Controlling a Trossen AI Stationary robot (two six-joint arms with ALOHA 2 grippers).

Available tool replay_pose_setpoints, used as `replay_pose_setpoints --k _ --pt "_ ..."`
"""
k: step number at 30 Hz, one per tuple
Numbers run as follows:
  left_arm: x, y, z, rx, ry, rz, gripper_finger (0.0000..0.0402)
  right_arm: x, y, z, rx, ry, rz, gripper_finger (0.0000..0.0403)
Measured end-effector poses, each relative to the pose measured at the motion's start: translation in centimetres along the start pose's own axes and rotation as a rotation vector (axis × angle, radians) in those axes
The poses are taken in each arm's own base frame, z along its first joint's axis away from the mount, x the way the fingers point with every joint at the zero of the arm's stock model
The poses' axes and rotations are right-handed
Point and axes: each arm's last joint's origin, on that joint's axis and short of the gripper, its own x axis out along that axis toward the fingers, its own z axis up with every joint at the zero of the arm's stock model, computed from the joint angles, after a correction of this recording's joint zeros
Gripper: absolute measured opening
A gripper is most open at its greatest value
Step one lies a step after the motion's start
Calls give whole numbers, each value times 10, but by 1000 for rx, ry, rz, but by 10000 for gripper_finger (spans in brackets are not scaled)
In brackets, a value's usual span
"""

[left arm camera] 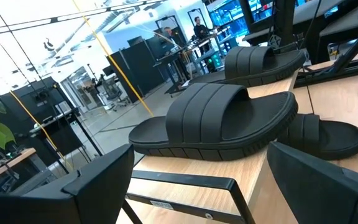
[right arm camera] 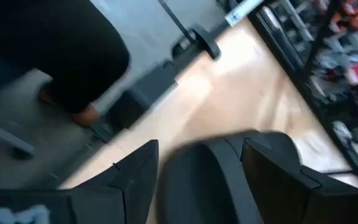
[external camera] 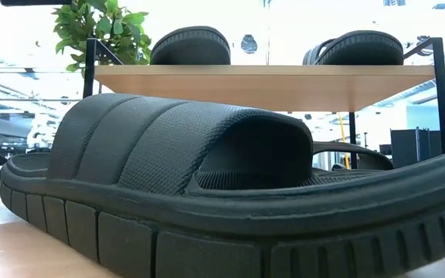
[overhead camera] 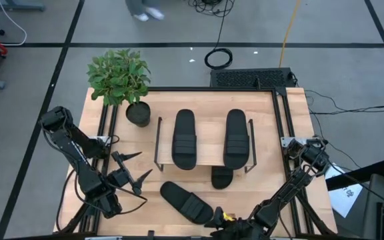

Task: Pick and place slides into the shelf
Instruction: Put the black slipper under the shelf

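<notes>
Centre frame, the low shelf (overhead camera: 204, 161) with its light wooden board and black wire frames carries two black ribbed rubber slides (overhead camera: 185, 138); a third peeks out beneath, a fourth lies on the table (overhead camera: 289, 120) at lower centre. Left gripper (overhead camera: 133, 168) gapes empty lower left; right gripper (right arm camera: 197, 168) is still short of that fourth slide, fingers spread.

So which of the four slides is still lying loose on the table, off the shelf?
The angled slide in front of the shelf, by the right gripper. Two sit on top; another pokes out underneath.
</notes>
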Motion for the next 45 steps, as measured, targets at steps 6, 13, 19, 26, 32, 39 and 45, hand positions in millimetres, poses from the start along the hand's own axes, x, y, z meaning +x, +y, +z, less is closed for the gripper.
replay_pose_setpoints --k 6,13,19,26,32,39,45 --pt "0 0 0 0 -1 0 376 1 -1 3 3 -49 69 219" --pt "0 0 0 0 0 0 376 12 -20 -7 1 53 -113 219" --pt "0 0 0 1 -1 0 376 23 -29 -17 -14 101 -76 219" --pt "0 0 0 4 0 0 376 40 -23 -31 -66 153 -78 219" --pt "0 0 0 2 6 -3 376 54 -17 -41 -181 232 -249 220" --pt "0 0 0 2 6 -3 376 59 -17 -46 -173 244 -260 220" --pt "0 0 0 1 6 -3 376 65 -24 -50 -117 230 -199 219"
